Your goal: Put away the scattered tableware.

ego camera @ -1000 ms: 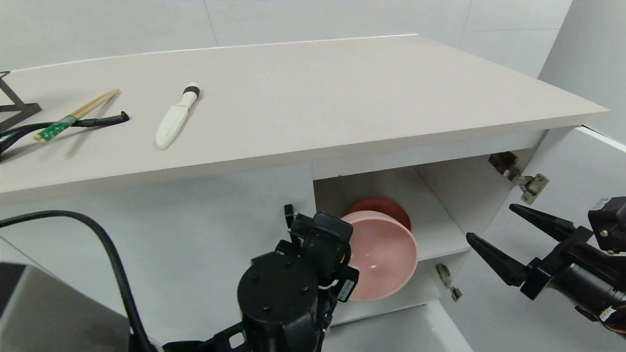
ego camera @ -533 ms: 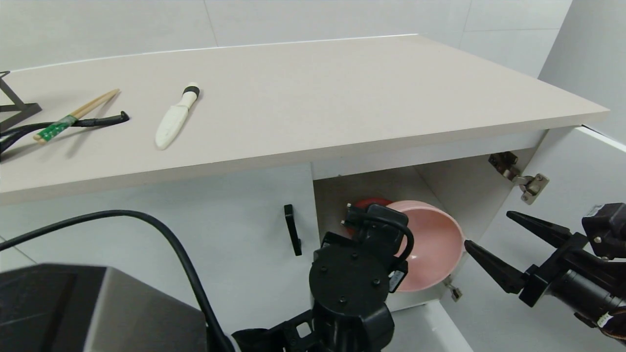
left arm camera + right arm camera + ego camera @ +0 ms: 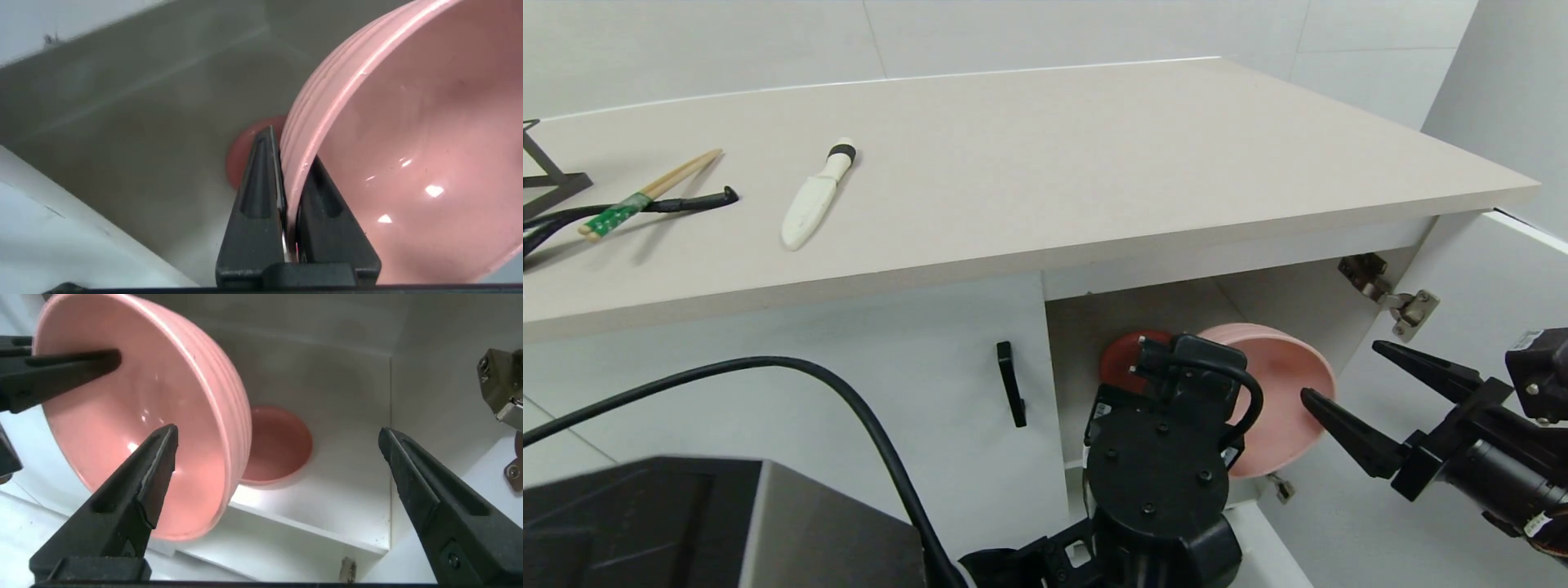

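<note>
Pink bowl (image 3: 1282, 392) pinched at rim by left gripper (image 3: 286, 163), held tilted at cabinet opening. Red dish (image 3: 1123, 359) seen deeper on shelf (image 3: 343, 498), behind bowl. Right gripper (image 3: 1339, 369) spread wide, empty, just beside bowl.

Counter (image 3: 1054, 163), left end: chopsticks (image 3: 645, 194) cross a cable (image 3: 678, 203), knife (image 3: 815, 198) to their right. Below, closed door with handle (image 3: 1010, 384) left of the open compartment, open door (image 3: 1486, 278) right. Dish (image 3: 1123, 359) at the back of the shelf (image 3: 327, 498). Bowl (image 3: 1286, 384), tilted, in left tool (image 3: 286, 163), before the dish. Right tool (image 3: 1339, 370) right of the bowl.
</note>
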You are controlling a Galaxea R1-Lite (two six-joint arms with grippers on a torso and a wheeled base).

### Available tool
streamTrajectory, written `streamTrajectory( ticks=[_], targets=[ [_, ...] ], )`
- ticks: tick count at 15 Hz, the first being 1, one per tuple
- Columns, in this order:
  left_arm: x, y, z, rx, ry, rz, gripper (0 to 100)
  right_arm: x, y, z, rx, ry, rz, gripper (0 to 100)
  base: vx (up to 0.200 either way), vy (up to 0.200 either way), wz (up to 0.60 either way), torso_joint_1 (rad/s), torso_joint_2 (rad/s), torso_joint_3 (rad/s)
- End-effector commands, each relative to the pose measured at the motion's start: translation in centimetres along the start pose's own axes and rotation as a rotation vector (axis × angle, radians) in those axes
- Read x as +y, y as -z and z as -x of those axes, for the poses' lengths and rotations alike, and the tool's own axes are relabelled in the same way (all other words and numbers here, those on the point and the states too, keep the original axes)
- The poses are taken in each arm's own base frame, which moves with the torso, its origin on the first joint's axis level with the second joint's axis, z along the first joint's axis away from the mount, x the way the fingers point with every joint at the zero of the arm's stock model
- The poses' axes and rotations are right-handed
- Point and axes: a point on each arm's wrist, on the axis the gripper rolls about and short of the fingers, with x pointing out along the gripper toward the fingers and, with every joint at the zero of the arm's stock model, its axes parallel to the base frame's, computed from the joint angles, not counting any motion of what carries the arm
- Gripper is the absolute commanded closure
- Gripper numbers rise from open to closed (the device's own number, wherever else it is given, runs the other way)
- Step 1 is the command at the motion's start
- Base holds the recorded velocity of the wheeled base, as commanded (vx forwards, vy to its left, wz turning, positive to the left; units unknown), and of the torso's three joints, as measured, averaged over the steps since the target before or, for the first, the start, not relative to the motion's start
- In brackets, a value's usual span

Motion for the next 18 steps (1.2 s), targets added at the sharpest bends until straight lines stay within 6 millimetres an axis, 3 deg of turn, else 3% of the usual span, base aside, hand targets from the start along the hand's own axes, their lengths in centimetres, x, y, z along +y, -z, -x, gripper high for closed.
streamTrajectory(
  ticks=[1, 8, 9, 15, 16, 18],
  targets=[
    [0.0, -0.1, 0.0, -0.002, 0.003, 0.001, 100, 0.0, -0.1, -0.1, -0.008, 0.001, -0.006, 0, 0.0, 0.0, 0.0, 0.0, 0.0, 0.0],
    [-2.3, -0.8, 0.7, -0.039, 0.066, 0.032, 100, -0.2, -0.1, -0.4, -0.007, 0.007, -0.032, 0, 0.0, 0.0, 0.0, 0.0, 0.0, 0.0],
    [-2.5, -0.5, 0.7, -0.035, 0.067, 0.027, 100, -0.1, -0.5, -0.2, -0.028, 0.001, -0.028, 100, 0.0, 0.0, 0.0, 0.0, 0.0, 0.0],
    [-2.4, -0.5, 0.2, -0.047, 0.056, 0.043, 100, 1.1, -1.4, 0.1, -0.071, -0.063, -0.033, 100, 0.0, 0.0, 0.0, 0.0, 0.0, 0.0],
    [-2.5, -0.4, 0.2, -0.058, 0.059, 0.049, 0, 1.2, -1.4, 0.1, -0.072, -0.069, -0.034, 100, 0.0, 0.0, 0.0, 0.0, 0.0, 0.0],
    [-2.6, -0.6, 0.2, -0.082, 0.074, 0.061, 0, 1.2, -1.3, 0.1, -0.068, -0.065, -0.034, 100, 0.0, 0.0, 0.0, 0.0, 0.0, 0.0]
  ],
)
